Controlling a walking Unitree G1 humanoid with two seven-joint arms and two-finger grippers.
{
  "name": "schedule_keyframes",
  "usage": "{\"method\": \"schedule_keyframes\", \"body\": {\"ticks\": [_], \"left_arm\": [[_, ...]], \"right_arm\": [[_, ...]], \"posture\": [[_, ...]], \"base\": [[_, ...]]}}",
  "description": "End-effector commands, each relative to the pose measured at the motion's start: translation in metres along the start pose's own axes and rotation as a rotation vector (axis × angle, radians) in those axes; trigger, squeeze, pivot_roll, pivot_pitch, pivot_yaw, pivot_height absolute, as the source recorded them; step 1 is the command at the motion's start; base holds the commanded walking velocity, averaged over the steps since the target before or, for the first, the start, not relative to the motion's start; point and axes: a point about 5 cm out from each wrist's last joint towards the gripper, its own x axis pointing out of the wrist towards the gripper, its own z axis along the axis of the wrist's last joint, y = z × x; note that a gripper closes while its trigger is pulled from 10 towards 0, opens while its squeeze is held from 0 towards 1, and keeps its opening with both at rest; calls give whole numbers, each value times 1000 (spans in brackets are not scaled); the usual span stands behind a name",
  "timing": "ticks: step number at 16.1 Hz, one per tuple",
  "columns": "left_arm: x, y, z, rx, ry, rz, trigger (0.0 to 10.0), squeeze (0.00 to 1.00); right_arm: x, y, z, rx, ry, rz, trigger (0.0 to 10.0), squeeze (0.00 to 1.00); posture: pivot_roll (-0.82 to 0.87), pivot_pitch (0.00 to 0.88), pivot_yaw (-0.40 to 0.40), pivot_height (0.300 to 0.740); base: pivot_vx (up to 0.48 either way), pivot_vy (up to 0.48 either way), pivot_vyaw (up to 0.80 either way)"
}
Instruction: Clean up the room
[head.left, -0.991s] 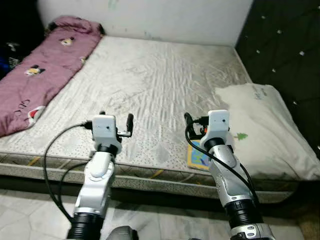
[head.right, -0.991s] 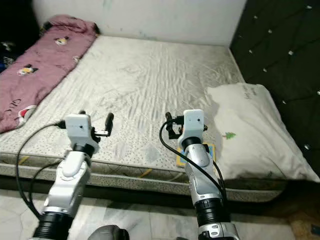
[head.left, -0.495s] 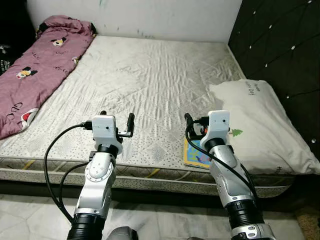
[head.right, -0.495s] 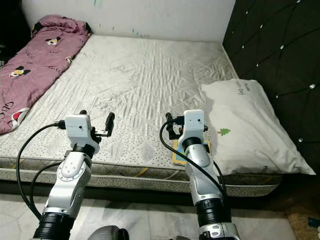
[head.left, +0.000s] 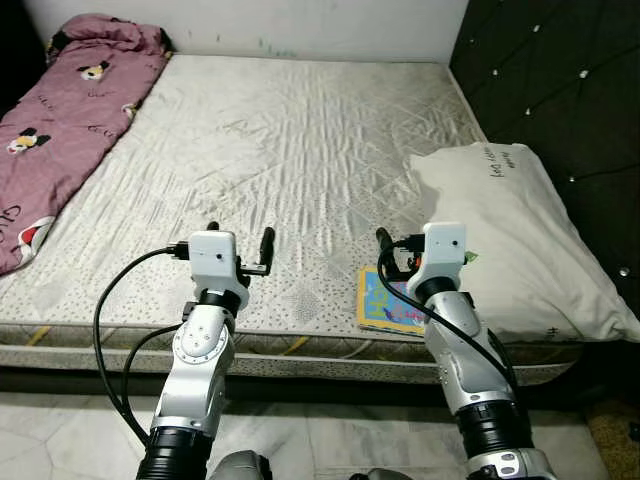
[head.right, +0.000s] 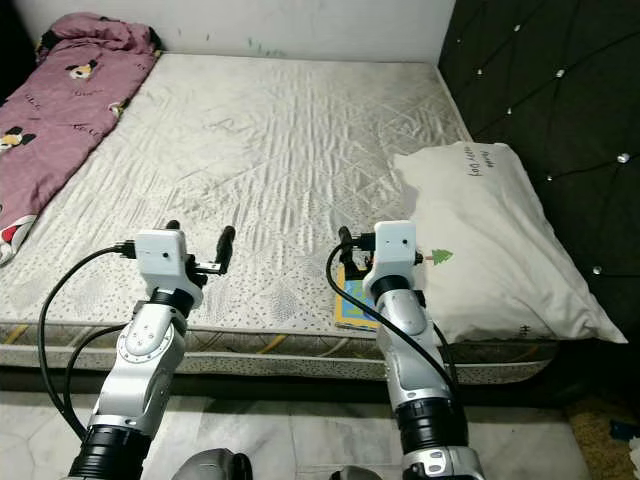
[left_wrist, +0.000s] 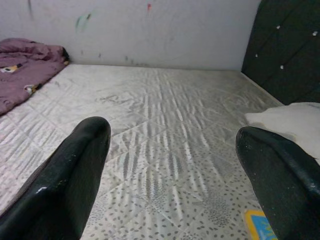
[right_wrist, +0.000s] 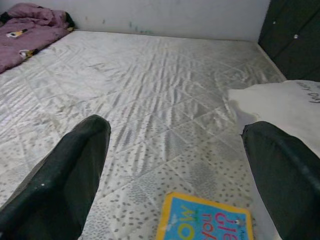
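A thin blue book with a yellow border (head.left: 384, 304) lies flat on the grey mattress (head.left: 280, 130) near its front edge, touching the white pillow (head.left: 500, 230). My right gripper (head.left: 412, 246) hovers open well above and behind the book, which appears low between its fingers (right_wrist: 205, 225) in the right wrist view. My left gripper (head.left: 240, 238) is open at the same height over the mattress's front edge, left of the book, with nothing between its fingers. A crumpled pink cartoon-print blanket (head.left: 60, 110) lies along the bed's left side.
A dark padded headboard (head.left: 560, 90) rises along the bed's right side, and a white wall (head.left: 250, 15) stands behind the bed. Pale tiled floor (head.left: 330, 440) lies below the bed's front edge, where I stand.
The camera has moved closer and to the right, so the bed sits a little higher and further left in view. Both arms keep the same raised pose with open fingers.
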Motion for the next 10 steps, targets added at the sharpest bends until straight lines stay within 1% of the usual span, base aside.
{"method": "schedule_keyframes", "body": {"ticks": [1,7,10], "left_arm": [[-1,2,-1,-5,9,6,10000,0],[1,0,-1,-13,7,-1,10000,0],[1,1,-3,-29,21,29,10000,0]], "right_arm": [[1,1,3,1,-4,0,10000,0],[3,1,3,-3,-3,4,10000,0],[4,1,3,-2,-2,4,10000,0]], "posture": [[83,0,-14,740],[85,0,-16,740],[86,0,-16,740]], "base": [[0,0,0],[0,0,0],[0,0,-602]]}}
